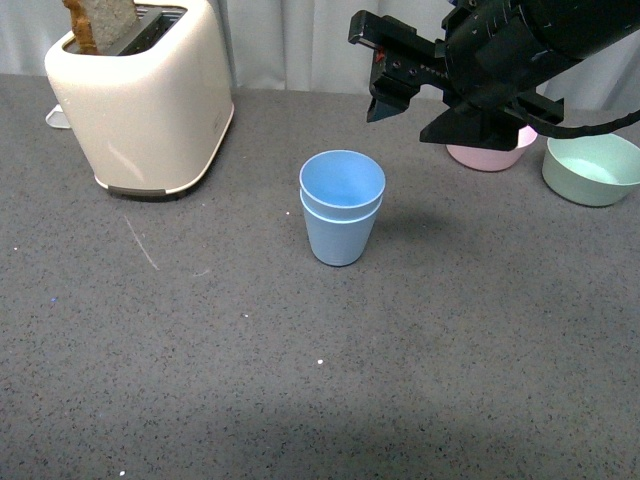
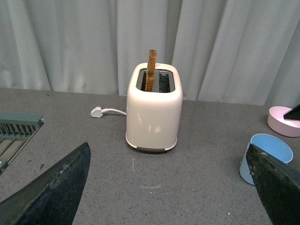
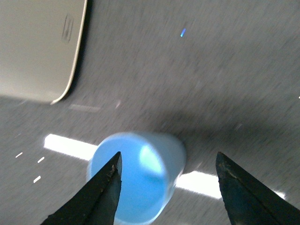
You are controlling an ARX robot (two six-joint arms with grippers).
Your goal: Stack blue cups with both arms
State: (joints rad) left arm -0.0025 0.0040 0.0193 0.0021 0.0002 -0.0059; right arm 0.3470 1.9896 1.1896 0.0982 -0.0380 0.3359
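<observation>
In the front view we see a dark grey speckled tabletop (image 1: 200, 380) with a pale pleated curtain (image 1: 290, 40) behind it. A cream rounded toaster (image 1: 145, 100) stands at the far left, and the two light blue matte plastic tumblers (image 1: 342, 205) stand upright near the middle, one nested inside the other. The black right arm (image 1: 520, 50) reaches in from the upper right. Its right gripper (image 1: 365, 70) hangs in the air above the tumblers and off to their right, touching nothing, with its fingers apart. Behind the arm a pale pink bowl (image 1: 487, 153) and a mint green bowl (image 1: 592, 168) sit on the table.

In the left wrist view the same table (image 2: 197, 187) runs back to the curtain (image 2: 70, 42). The toaster (image 2: 153, 112) stands in the centre with a brown slice of toast (image 2: 152, 70) upright in one slot and a white plug on a cord (image 2: 97, 112) lying beside it. A grey-green slatted rack (image 2: 16, 129) shows at one edge, the tumblers (image 2: 262, 157) and the pink bowl (image 2: 282, 121) at the other. The left gripper (image 2: 164, 197) is spread wide and empty, well apart from the tumblers, with its black fingers (image 2: 51, 192) at the two lower corners.

The right wrist view is blurred. We look down into the tumblers (image 3: 136, 178), which appear between the parted fingers (image 3: 105, 192) of the right gripper (image 3: 166, 187); neither finger touches them. A corner of the toaster (image 3: 37, 47) lies beyond on the grey surface (image 3: 187, 70)
</observation>
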